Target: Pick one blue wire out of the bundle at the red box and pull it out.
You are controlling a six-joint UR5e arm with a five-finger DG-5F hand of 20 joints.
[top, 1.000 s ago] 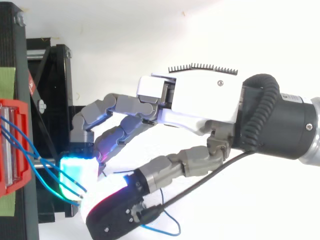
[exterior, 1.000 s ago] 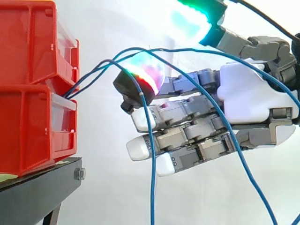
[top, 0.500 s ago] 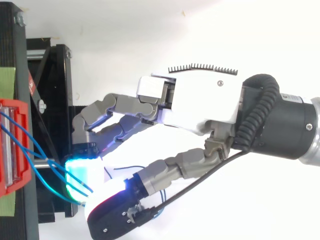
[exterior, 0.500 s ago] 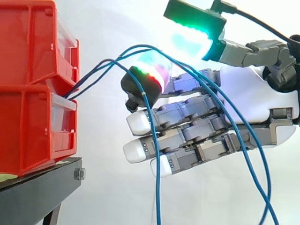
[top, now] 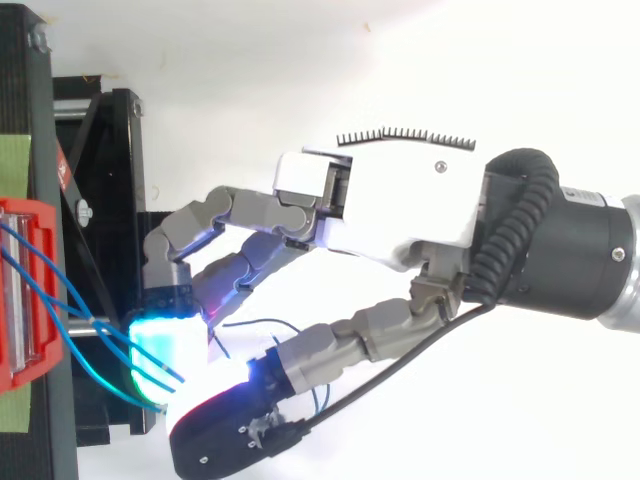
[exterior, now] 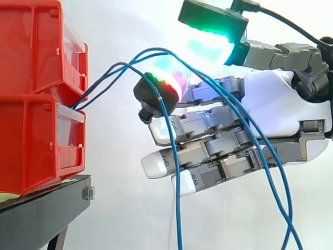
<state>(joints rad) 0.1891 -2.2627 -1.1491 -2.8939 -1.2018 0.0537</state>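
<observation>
Side view. At 9 o'clock, two red bins (exterior: 36, 130) sit stacked on a black stand (exterior: 41, 208). Thin blue wires (exterior: 156, 50) come out of the gap between the bins on their 3 o'clock side. They climb toward 1 o'clock, arch across the middle, then fall toward 6 o'clock. One strand (exterior: 179, 229) hangs almost straight down just beside the front of the hand (exterior: 281, 109). Two more slant down across the hand's body toward 5 o'clock. The hand reaches in from 3 o'clock, level with the bins, near them but apart, with the arch of wires lying over its front end.

From above, the hand (top: 390, 200) points toward 9 o'clock and the wires run from the bins (top: 20, 300) into its glowing tip. Whether the hand grips a strand or the wires merely rest on it cannot be told.

The likely risk is that the strands lie close together, so a pull toward 3 o'clock could drag several at once. A strand that is only draped could slip free. The strands crossing the hand may snag and tug the bins.
</observation>
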